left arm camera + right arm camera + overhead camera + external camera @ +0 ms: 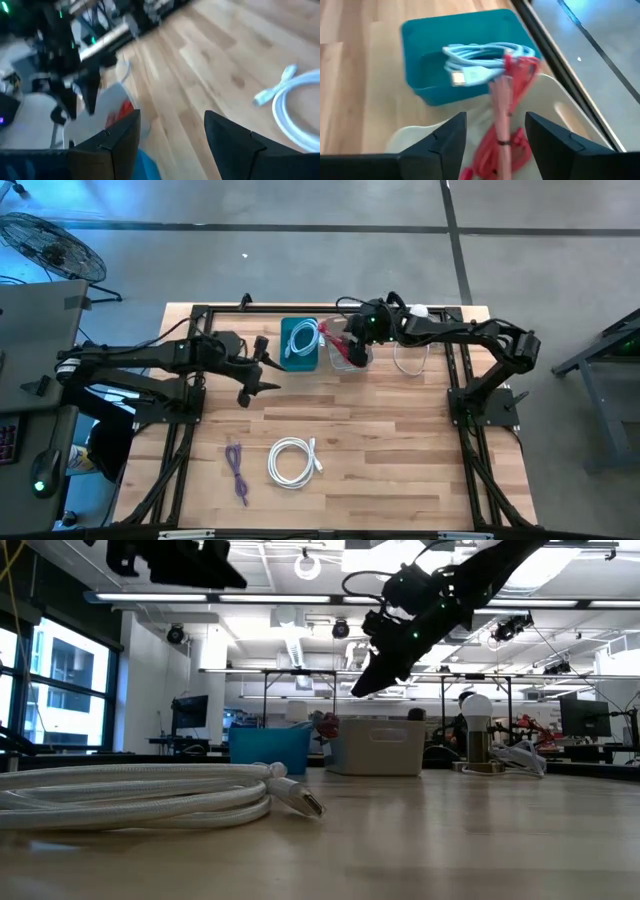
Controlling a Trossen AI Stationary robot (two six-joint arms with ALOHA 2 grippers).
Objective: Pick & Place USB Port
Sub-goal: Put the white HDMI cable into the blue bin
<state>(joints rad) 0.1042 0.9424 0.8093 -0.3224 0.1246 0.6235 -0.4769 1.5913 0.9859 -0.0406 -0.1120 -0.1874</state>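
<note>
We counted two bins: the blue bin (pixel 300 344) held one pale cable (pixel 480 62), the clear bin (pixel 351 352) one red cable (pixel 507 120). Two cables lay loose. The right gripper (pixel 352 343) and the left gripper (pixel 262 367) both hung released.

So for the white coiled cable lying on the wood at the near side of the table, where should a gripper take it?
Probably across the bundled loops of the white cable, coming straight down from above. It lies flat as a coil on the table, with nothing touching it; the purple cable sits apart. The coil side opposite the loose connector end offers the thickest bundle to pinch.
</note>
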